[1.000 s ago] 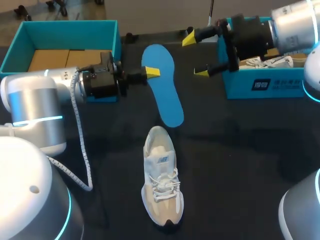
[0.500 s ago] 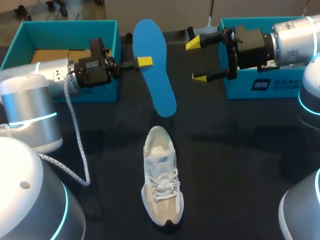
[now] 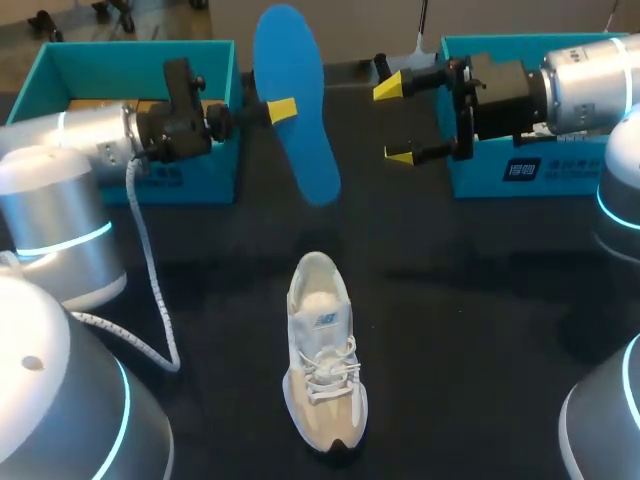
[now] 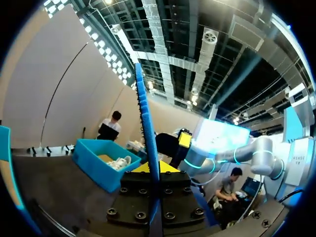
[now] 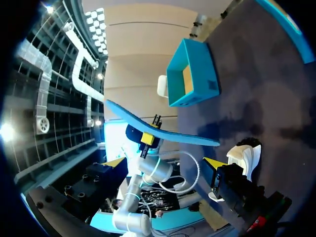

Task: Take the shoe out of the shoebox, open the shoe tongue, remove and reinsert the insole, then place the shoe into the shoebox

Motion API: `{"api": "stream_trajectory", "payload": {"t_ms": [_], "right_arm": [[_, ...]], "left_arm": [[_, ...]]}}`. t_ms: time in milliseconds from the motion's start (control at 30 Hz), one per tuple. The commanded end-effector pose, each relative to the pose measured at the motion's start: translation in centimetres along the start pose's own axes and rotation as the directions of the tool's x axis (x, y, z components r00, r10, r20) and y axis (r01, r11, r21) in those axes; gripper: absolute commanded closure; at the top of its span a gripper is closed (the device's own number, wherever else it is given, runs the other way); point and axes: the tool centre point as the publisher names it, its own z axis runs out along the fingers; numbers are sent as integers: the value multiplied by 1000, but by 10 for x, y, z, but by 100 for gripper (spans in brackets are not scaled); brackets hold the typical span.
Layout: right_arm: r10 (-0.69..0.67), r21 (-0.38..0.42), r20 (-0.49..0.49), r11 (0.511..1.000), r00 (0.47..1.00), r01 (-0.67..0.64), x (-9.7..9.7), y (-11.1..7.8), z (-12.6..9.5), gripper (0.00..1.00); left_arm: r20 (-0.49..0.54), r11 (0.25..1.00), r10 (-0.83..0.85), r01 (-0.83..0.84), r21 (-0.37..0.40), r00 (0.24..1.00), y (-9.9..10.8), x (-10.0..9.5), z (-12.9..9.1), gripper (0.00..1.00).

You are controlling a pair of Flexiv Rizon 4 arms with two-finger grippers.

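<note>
The left gripper pinches the blue insole aloft at upper centre, the right gripper hangs spread at upper right, so best feed it toe-first into the shoe at lower centre

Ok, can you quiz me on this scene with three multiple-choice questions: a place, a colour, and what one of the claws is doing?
1. Where is the insole? A. Inside the shoe. B. Flat on the table. C. Held up by the left gripper.
2. What colour are the two boxes? A. Red. B. Teal. C. White.
3. The right gripper is: A. open, empty. B. shut on the insole. C. shut on the shoe.
Answers: C, the left gripper pinches it in the air, away from the shoe on the table. B, both boxes are teal. A, its yellow tips stand apart with nothing between.
</note>
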Motion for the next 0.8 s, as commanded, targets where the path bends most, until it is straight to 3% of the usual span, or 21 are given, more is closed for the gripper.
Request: {"api": "stream_trajectory", "payload": {"t_ms": [33, 200, 333, 800], "right_arm": [[1, -1, 1, 1000, 1000, -1, 0, 1, 2, 0], [1, -1, 1, 1000, 1000, -1, 0, 1, 2, 0], [1, -1, 1, 1000, 1000, -1, 0, 1, 2, 0], [1, -1, 1, 1000, 1000, -1, 0, 1, 2, 0]], "left_arm": [[-52, 992, 126, -127, -23, 991, -2, 6, 1, 100], [-143, 924, 369, -379, -56, 918, -15, 9, -7, 100], [-215, 774, 611, -631, -39, 762, -16, 10, -23, 100], [-215, 774, 611, -631, -39, 762, -16, 10, -23, 100]]}}
